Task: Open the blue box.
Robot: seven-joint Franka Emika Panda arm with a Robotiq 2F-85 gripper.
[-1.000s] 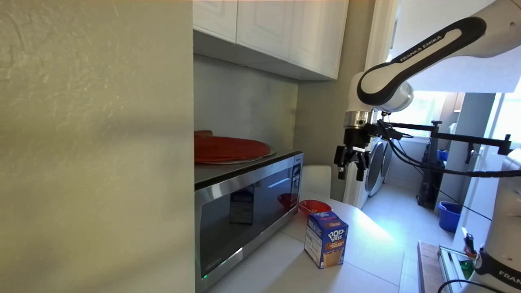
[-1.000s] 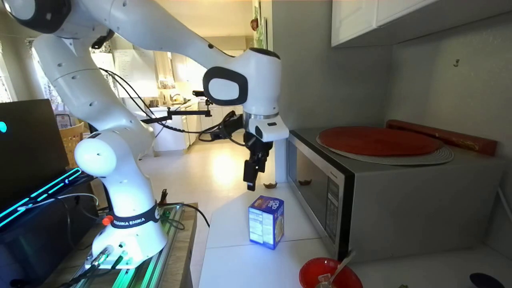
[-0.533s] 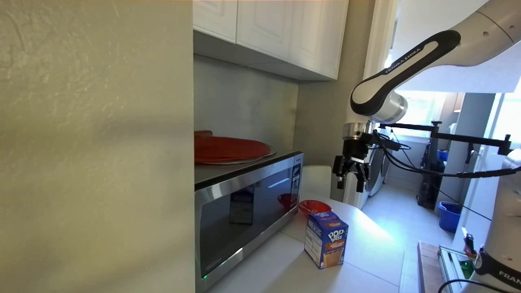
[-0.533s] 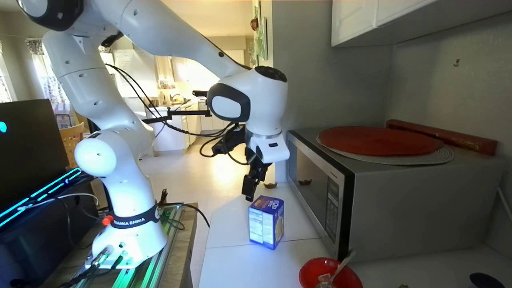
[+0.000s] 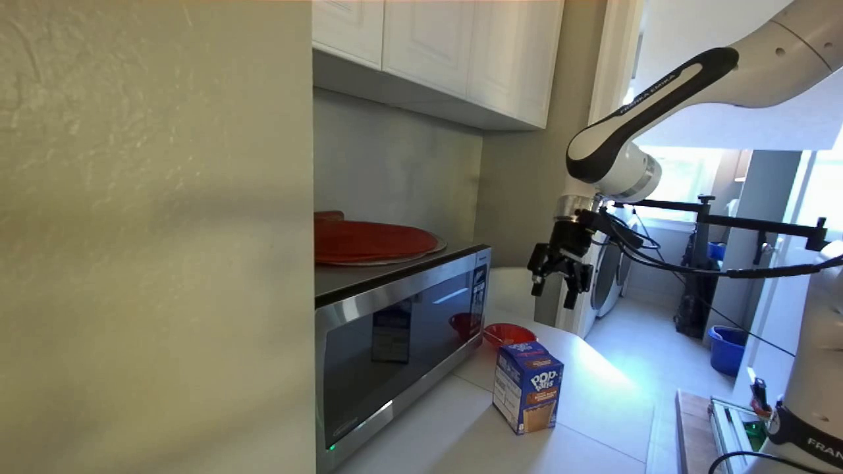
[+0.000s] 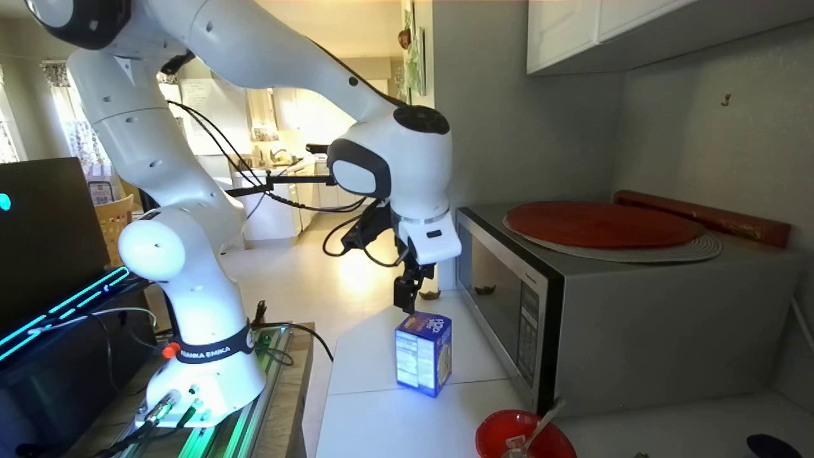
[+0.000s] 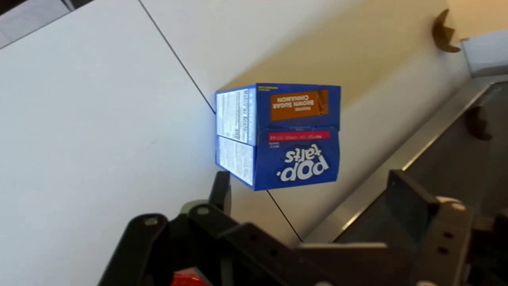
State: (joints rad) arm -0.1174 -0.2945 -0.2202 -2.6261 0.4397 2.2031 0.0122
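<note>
The blue box (image 5: 527, 388) is a small Pop-Tarts carton standing upright on the white counter, also seen in an exterior view (image 6: 423, 353). In the wrist view the blue box (image 7: 297, 135) shows its top, two flaps meeting at a seam and lying flat, with white lettering, a red strip and an orange label. My gripper (image 5: 553, 296) hangs above the box, tilted, with its fingers spread and nothing between them. It also shows in an exterior view (image 6: 405, 304), over the box's top. In the wrist view the gripper's fingers (image 7: 311, 180) are wide apart, apart from the box.
A microwave (image 5: 395, 355) stands beside the box, with red round mats (image 6: 604, 224) on top. A red bowl (image 6: 493, 429) with a spoon sits on the counter. A small brown bowl-like piece (image 7: 441, 33) lies beyond the box. White cabinets (image 5: 428, 46) hang above.
The arm has come down and the gripper has tilted, its fingertips swinging toward the box in the last half second. The blue box has not moved.
</note>
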